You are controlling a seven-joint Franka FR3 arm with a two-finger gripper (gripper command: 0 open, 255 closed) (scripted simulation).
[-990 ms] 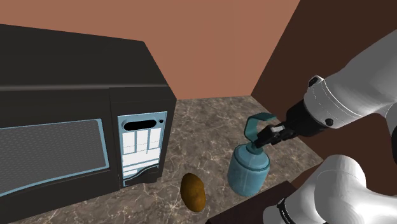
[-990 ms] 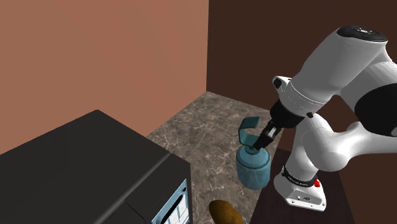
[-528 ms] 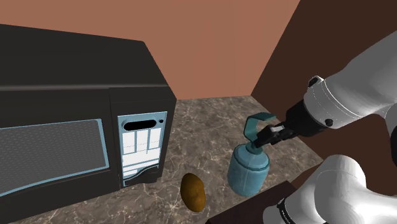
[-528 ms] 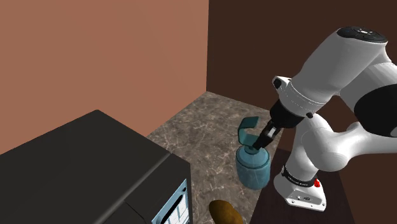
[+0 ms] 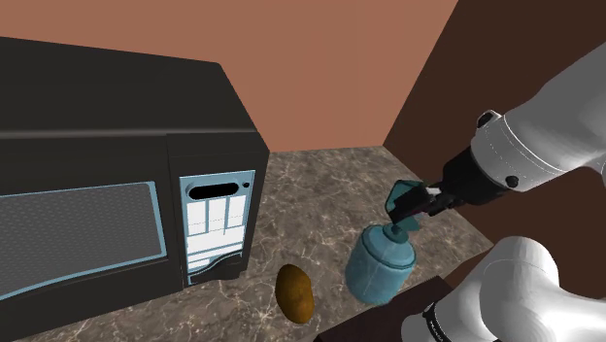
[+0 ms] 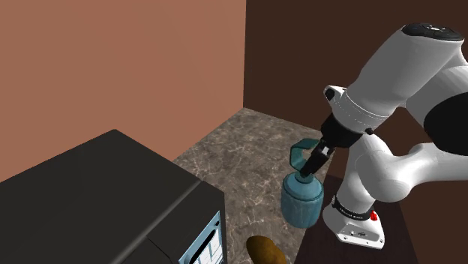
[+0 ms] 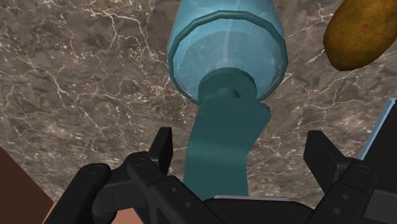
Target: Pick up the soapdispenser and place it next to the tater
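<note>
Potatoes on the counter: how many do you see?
1. The potato lies on the counter between the microwave and the soap dispenser, touching neither. Another could hide behind the microwave.

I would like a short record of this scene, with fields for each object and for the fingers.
soap dispenser: teal, on the counter, near the potato but not touching it
potato: brown, in front of the microwave
fingers: open, one on each side of the pump head, not touching it
microwave: black, door shut
counter: marbled stone
</note>
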